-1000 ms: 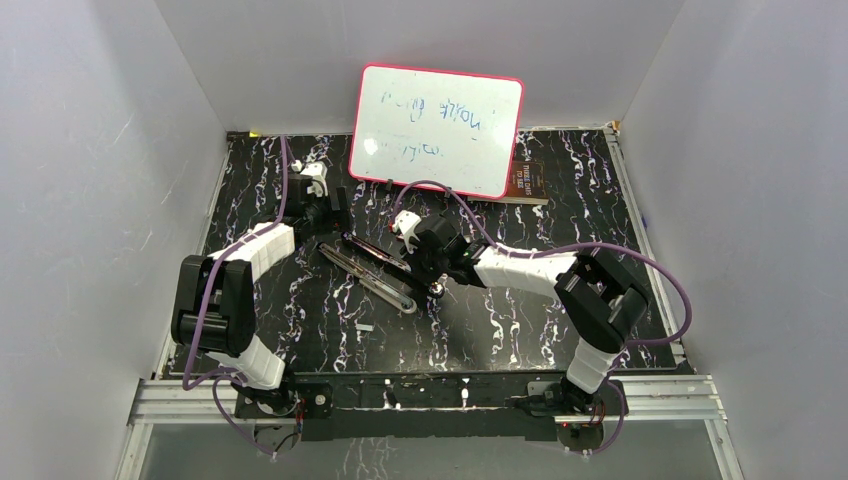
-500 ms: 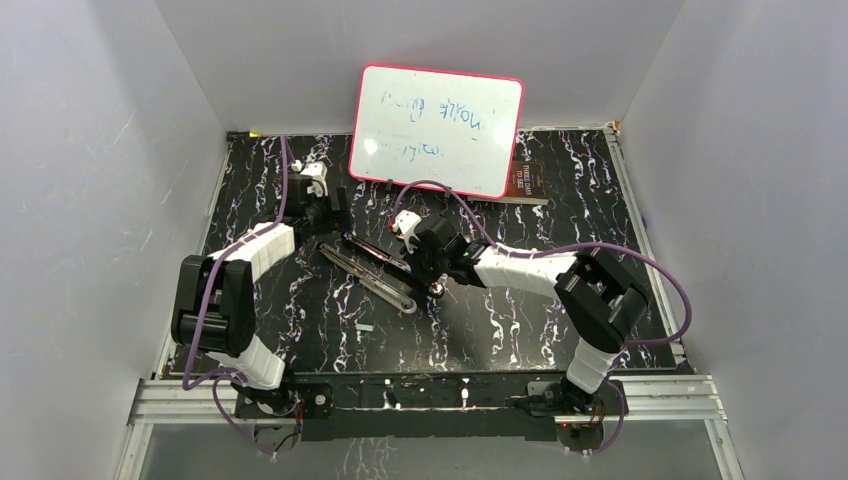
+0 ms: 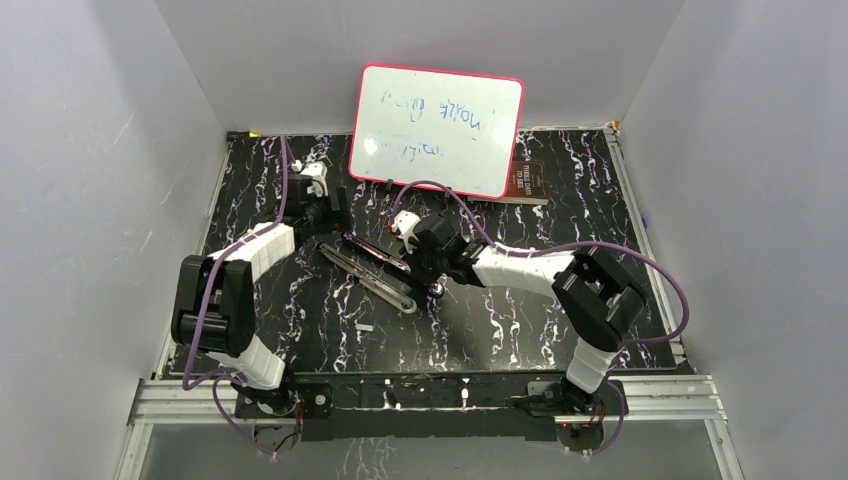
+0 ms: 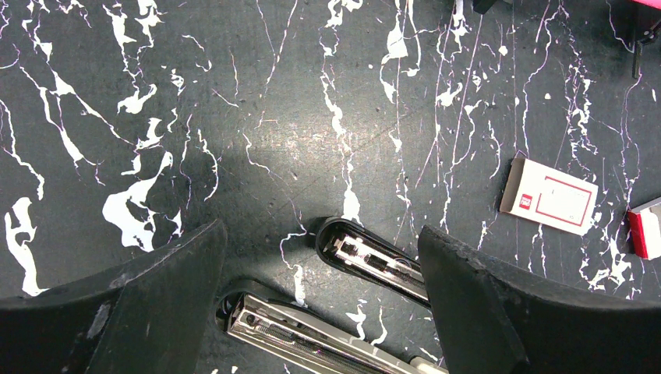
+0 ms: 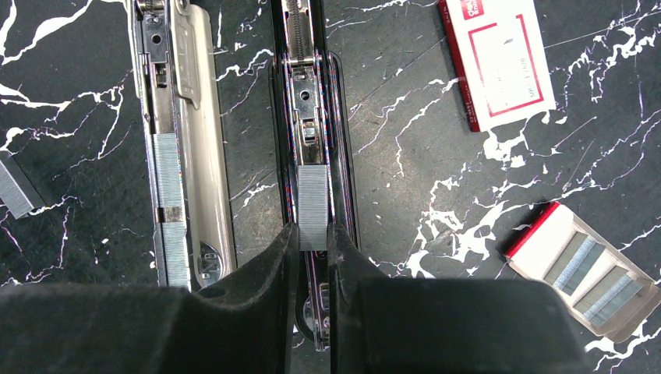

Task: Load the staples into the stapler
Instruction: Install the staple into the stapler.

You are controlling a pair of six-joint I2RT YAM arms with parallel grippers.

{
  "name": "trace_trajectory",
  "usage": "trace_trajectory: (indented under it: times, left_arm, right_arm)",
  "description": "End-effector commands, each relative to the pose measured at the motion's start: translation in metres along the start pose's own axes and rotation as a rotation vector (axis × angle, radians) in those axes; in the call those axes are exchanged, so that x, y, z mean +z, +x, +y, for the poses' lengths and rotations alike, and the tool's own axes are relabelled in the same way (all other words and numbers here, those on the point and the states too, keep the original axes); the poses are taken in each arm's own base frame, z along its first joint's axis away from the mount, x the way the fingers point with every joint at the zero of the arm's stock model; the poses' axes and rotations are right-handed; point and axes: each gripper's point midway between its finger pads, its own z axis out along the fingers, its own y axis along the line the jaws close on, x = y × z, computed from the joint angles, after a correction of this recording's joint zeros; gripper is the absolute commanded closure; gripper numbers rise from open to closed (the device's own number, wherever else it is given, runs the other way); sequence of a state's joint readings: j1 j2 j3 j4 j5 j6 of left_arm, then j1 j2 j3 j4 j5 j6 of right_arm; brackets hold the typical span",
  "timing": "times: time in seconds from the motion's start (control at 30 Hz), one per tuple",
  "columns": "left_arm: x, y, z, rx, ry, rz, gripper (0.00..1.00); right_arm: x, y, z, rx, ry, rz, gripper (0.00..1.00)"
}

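A black stapler [image 3: 372, 275] and a cream one lie opened on the table, side by side. In the right wrist view the cream stapler lies on the left with staple strips [image 5: 167, 175] in it. The black stapler [image 5: 310, 109] lies in the middle. My right gripper [image 5: 312, 234] is shut on a short grey staple strip [image 5: 312, 204] held over the black stapler; it also shows in the top view [image 3: 425, 275]. My left gripper [image 4: 319, 234] is open, straddling the staplers' far ends [image 4: 366, 253]; it shows in the top view [image 3: 328, 230] too.
A small white box with a red label [image 5: 505, 58] and an open tray of staple strips [image 5: 585, 271] lie right of the staplers. A loose strip [image 5: 15, 187] lies to their left. A whiteboard [image 3: 437, 130] leans at the back.
My right gripper has stayed still with the strip. The left arm has not moved.
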State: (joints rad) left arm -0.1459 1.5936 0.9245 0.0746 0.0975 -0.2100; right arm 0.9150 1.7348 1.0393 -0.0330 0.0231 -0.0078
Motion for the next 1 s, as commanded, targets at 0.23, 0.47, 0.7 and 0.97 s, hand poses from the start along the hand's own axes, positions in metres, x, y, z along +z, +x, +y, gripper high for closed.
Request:
trace_trajectory:
  times: [0.23,0.47,0.7,0.97]
  left_arm:
    - [-0.0072,-0.0085,-0.0028,-0.004,0.018,-0.031,0.08]
    - [-0.0071,-0.0089,-0.0026,-0.005,0.018,-0.032,0.08]
    - [-0.0073,-0.0087,-0.0032,-0.004,0.02,-0.032,0.08]
    - [-0.0073,-0.009,-0.003,-0.004,0.019,-0.032,0.08]
  right_arm:
    - [0.0006,0.0213,-0.0006,0.0,0.005,0.09,0.88]
    - [0.0042,0.0187,-0.0021,-0.01,0.01,0.085,0.85]
    - [0.0071,0.0154,-0.0028,-0.014,0.013,0.08,0.84]
    - [0.0056,0.0188,-0.0032,-0.014,0.014,0.094,0.77]
